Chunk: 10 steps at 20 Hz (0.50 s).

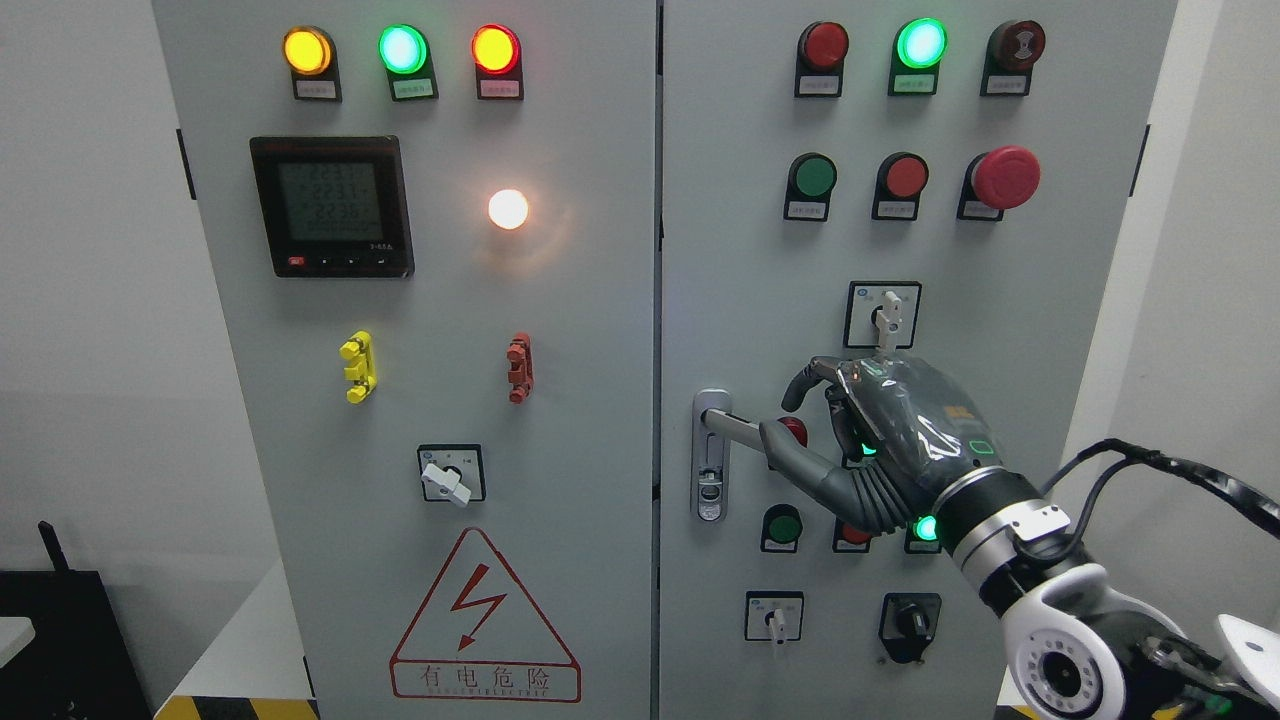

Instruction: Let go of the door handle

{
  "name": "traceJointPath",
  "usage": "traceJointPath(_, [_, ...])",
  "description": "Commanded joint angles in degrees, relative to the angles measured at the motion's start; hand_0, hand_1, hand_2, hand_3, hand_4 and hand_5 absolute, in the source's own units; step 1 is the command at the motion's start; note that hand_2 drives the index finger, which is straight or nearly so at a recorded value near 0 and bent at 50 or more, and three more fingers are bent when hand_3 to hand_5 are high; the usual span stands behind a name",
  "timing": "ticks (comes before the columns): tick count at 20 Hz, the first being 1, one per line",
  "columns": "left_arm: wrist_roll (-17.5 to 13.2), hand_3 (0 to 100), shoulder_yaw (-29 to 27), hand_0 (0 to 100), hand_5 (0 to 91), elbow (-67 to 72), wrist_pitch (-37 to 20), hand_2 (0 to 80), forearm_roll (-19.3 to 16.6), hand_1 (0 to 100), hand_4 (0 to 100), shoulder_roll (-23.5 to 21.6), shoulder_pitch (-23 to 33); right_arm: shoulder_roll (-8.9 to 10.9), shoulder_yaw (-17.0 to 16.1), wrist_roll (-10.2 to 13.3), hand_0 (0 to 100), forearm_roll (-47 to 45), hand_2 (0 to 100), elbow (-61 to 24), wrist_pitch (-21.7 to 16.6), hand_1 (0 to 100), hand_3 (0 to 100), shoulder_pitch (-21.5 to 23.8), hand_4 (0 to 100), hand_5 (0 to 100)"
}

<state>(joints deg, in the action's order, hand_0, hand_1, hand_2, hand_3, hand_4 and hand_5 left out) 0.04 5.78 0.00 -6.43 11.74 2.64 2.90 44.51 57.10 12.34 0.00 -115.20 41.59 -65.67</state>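
So the robot's right arm comes in from the bottom right corner, white wrist joint nearest us with a black cable looping off it. The right hand [860, 440] is up against the right door of the electrical cabinet [600, 620], fingers curled in the air up and to the right of the free end of the silver door handle [735, 428], only the thumb against it, so it hasn't got hold of the lever. The lever sticks out sideways from its lock plate [710, 470] near that door's left edge, about mid-height.

Right above the hand there's a white rotary switch [884, 318], and below it a green pushbutton [781, 527] plus two more selector switches near the door's bottom edge. Up top on that door: a red mushroom stop button [1005, 177] and a lit green lamp [921, 43].

Left door has a digital meter [331, 206], a glowing white lamp [508, 209] and a red lightning warning triangle [484, 625] near the bottom.
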Motion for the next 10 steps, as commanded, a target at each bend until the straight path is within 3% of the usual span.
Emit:
traceJointPath(1, [0.0,0,0.0,12,0.0,-1.8,0.0,0.0,0.0,39,0,0.0,0.0,-1.27,0.1,0.0,44,-0.7,42,1.2,0.0,26,100,0.0,100,100])
traceJointPath(10, [0.0,0,0.0,12,0.0,-1.8,0.0,0.0,0.0,39,0,0.0,0.0,-1.36,0.6,-0.1,44,-0.7,43,1.2,-0.1,27,100,0.1,100,100])
